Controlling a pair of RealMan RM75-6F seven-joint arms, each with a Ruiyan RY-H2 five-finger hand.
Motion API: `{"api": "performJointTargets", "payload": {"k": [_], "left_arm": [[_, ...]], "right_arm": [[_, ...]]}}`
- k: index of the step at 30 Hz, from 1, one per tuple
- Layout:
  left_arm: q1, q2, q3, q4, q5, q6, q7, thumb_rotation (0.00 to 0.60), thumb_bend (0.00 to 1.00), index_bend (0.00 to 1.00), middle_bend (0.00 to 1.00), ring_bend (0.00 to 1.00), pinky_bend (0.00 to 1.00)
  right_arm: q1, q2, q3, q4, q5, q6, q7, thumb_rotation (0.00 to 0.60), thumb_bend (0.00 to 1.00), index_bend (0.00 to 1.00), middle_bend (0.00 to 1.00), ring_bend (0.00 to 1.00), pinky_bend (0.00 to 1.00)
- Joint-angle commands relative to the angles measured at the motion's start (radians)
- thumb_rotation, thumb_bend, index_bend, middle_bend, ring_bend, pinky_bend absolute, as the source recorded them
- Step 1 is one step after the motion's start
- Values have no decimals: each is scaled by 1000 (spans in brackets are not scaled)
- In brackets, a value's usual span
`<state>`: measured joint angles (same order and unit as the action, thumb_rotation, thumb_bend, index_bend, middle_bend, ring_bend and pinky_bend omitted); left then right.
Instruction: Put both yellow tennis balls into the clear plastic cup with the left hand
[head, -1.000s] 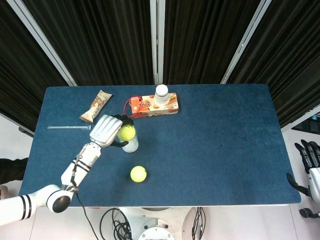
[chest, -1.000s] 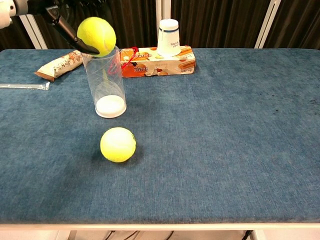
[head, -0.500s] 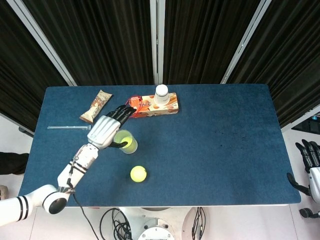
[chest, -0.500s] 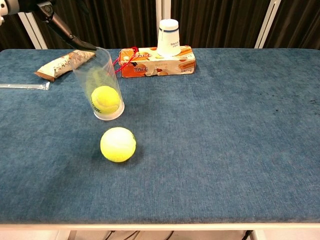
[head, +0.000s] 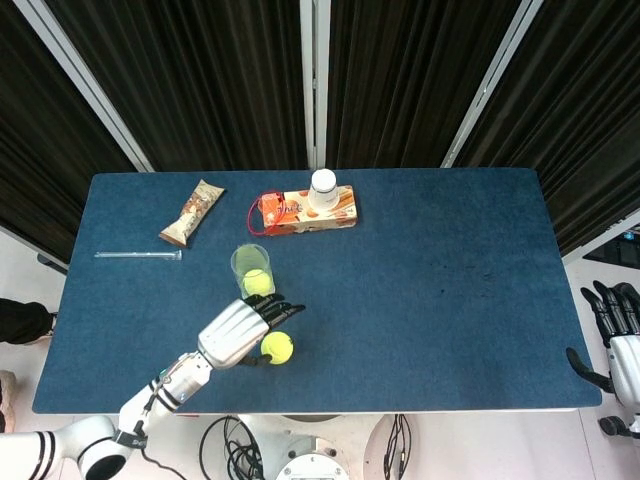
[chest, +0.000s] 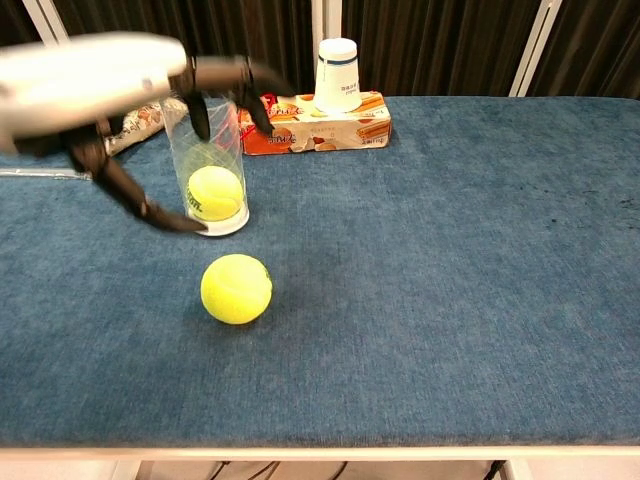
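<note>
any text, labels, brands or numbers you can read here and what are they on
Nothing can be read for certain.
Orange box: printed lettering on its front, too small and blurred to read.
Snack wrapper: print too small to read.
Ball in the clear cup: a dark mark low on it, unreadable.
White paper cup: a dark band near its top, no words visible.
Loose ball: no print visible.

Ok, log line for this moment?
left hand: open, above second ball | first ball: in cup | right hand: idle off table
</note>
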<state>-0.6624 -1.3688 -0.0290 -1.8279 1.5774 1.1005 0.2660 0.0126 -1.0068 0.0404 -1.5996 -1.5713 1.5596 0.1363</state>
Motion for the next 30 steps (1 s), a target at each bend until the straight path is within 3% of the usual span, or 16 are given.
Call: {"api": "performJointTargets", "payload": {"k": [1,8,20,30], "left_arm": [[34,-77,42,85,-1,0,32,600,144,160,263,195,385],[45,-161,39,211,-31,-10,34,600,154,175,263,197,386],[44,-243,62,328,-74,-88,-18,600,159,188,280,213,383],[41,-272,65,369,-27,-67,-79,600,174,373,389,320,472]], "right_arm": [[-2,2,-2,9,-3,2,8,600,235,0,0,0,0],[-5,-1,-2,28,5,2,28,600,235,0,0,0,0],[-4,1,7,48,30,-9,55,600,235,0,0,0,0],[-3,-4,6,53,32,-14,55,600,235,0,0,0,0]]}}
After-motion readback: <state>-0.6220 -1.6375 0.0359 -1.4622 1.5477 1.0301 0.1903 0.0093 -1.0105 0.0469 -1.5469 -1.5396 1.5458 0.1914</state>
